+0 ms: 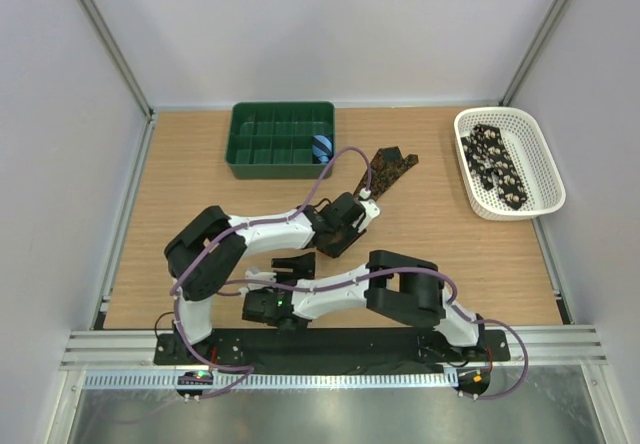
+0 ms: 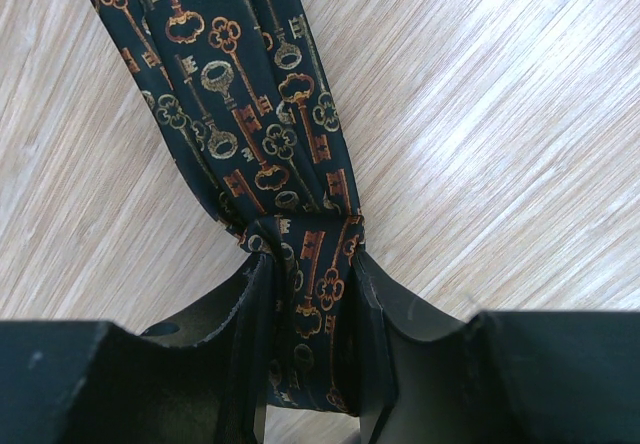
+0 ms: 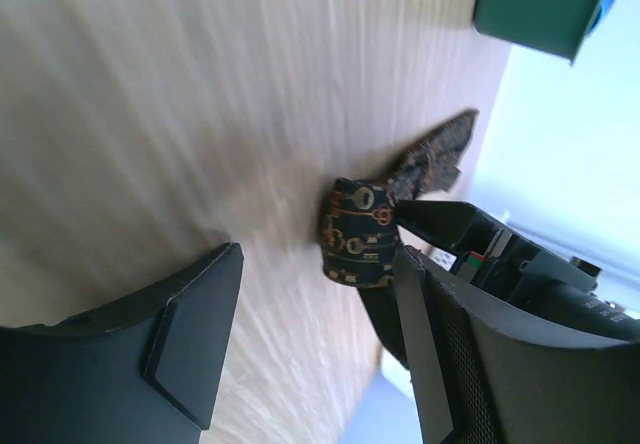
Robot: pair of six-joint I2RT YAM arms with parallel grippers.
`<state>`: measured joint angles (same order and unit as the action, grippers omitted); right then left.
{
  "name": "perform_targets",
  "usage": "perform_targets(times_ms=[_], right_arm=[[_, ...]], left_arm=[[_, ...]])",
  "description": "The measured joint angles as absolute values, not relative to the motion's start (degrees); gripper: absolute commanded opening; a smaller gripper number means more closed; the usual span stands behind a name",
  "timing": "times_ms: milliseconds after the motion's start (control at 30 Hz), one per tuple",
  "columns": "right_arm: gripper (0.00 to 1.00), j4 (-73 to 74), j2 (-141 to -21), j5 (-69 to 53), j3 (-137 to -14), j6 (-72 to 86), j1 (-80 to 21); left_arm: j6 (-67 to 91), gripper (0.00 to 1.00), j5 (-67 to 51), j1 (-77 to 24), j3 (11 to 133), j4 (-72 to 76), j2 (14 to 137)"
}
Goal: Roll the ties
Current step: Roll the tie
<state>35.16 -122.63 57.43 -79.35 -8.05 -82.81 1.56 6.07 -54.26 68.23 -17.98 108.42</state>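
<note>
A dark tie (image 1: 392, 167) with orange-gold key print lies on the wooden table, its pointed end toward the back. My left gripper (image 1: 350, 214) is shut on its rolled near end. In the left wrist view the tie (image 2: 240, 94) runs up and left from the gripper (image 2: 305, 264), bunched between the fingers. My right gripper (image 1: 293, 264) is open and empty, low over the table in front of the left gripper. Its wrist view shows the gripper (image 3: 315, 264) with jaws wide apart and the rolled tie end (image 3: 355, 234) beyond them. A second tie (image 1: 498, 164), black with pale spots, lies in a white basket (image 1: 545, 169).
A green divided tray (image 1: 262, 142) stands at the back centre with a small blue striped roll (image 1: 322, 147) in its right compartment; its corner shows in the right wrist view (image 3: 540, 4). The white basket stands at the back right. Enclosure walls ring the table.
</note>
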Motion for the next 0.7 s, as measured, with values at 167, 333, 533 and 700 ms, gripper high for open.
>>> perform_targets(times_ms=[167,333,533,700], right_arm=[[0.7,38.74,-124.55,60.69,-80.2,-7.51,-80.95],[0.7,38.72,-124.57,61.45,-79.37,-7.46,-79.53],[0.7,37.47,-124.57,63.13,-77.78,-8.54,-78.94],[0.54,37.36,-124.77,63.22,-77.43,-8.25,-78.52]], left_arm=[[2.13,0.15,5.76,-54.15,69.56,-19.77,109.06],[2.59,0.15,5.17,-53.98,70.3,-20.84,109.38],[2.81,0.15,4.82,-53.91,71.0,-21.71,109.73],[3.14,0.15,4.58,-53.84,72.6,-23.59,110.56]])
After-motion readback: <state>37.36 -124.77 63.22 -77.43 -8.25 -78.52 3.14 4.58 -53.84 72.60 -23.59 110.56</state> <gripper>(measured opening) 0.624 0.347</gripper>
